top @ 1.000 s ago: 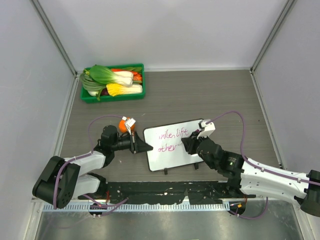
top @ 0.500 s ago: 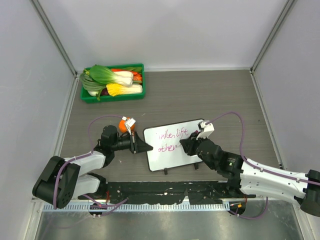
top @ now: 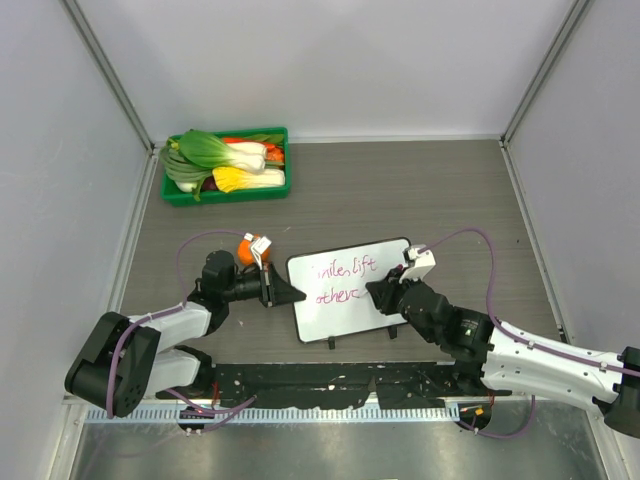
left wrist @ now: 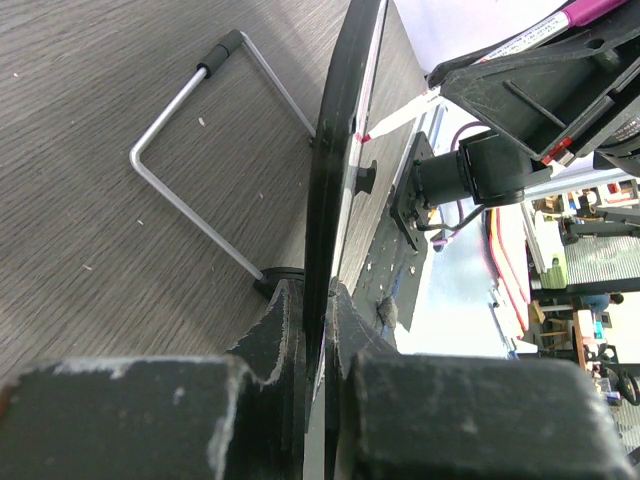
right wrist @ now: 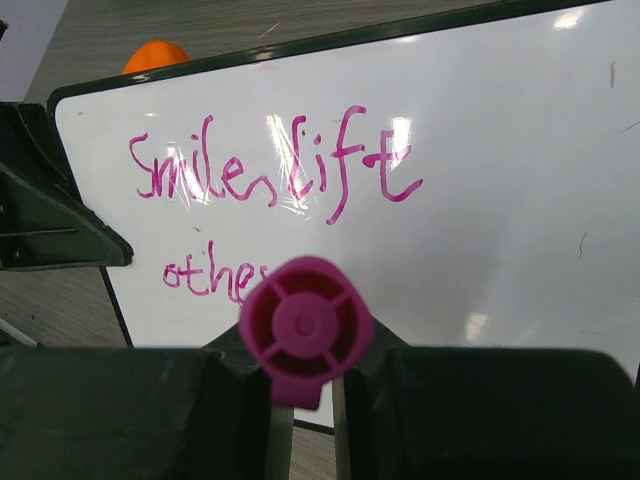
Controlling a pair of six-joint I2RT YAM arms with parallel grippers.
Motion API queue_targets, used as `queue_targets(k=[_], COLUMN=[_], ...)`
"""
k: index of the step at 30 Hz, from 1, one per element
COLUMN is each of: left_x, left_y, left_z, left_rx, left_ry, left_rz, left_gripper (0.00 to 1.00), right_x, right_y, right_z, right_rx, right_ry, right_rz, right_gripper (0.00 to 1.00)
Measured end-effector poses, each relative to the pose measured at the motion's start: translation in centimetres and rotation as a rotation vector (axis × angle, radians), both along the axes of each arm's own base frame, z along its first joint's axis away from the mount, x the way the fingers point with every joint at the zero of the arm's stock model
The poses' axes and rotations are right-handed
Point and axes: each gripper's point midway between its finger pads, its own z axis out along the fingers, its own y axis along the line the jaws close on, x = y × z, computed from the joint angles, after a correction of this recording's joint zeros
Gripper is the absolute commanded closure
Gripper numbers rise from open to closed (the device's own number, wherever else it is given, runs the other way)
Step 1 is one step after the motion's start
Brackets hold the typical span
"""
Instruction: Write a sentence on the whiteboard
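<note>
The whiteboard stands tilted on the table, and the sentence on it reads "Smiles lift" over "other" in magenta. My left gripper is shut on the board's left edge, seen edge-on in the left wrist view as the black frame between the fingers. My right gripper is shut on a magenta marker, whose butt end faces the camera. The marker's tip touches the board, close to the end of the lower line. The upper line shows fully.
A green tray of vegetables sits at the back left. An orange ball lies just behind the left wrist. A wire stand props the board from behind. Grey walls close in the table on three sides.
My right gripper with the marker has shifted slightly along the lower line, first left, then back right. The left gripper and the board have stayed put.
</note>
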Motion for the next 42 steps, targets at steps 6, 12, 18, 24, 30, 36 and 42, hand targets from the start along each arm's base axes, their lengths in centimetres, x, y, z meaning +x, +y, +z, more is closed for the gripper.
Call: queue_targets(k=[6, 12, 18, 24, 30, 36, 42], left_x=[0.0, 0.0, 0.0, 0.0, 0.0, 0.0, 0.0], left_y=[0.0, 0.0, 0.0, 0.0, 0.0, 0.0, 0.0], left_z=[0.0, 0.0, 0.0, 0.0, 0.0, 0.0, 0.0], left_rx=[0.000, 0.000, 0.000, 0.000, -0.001, -0.001, -0.001], left_ry=[0.000, 0.000, 0.000, 0.000, -0.001, -0.001, -0.001], left_rz=[0.000, 0.000, 0.000, 0.000, -0.001, -0.001, -0.001], left_gripper=[1.00, 1.00, 1.00, 1.00, 1.00, 1.00, 1.00], right_x=[0.0, -0.2, -0.1, 0.0, -0.1, -0.1, 0.2], right_y=[0.0, 0.4, 1.3, 1.6, 1.6, 1.8, 2.4], right_z=[0.0, -0.3, -0.4, -0.3, 0.1, 2.5, 5.1], right_rx=[0.000, -0.001, 0.010, 0.013, 0.022, 0.100, 0.160], right_ry=[0.001, 0.010, 0.014, 0.011, 0.005, -0.036, -0.074], right_rz=[0.002, 0.021, 0.040, 0.042, 0.054, 0.080, 0.110], right_gripper=[0.99, 0.99, 0.99, 0.99, 0.99, 0.99, 0.99])
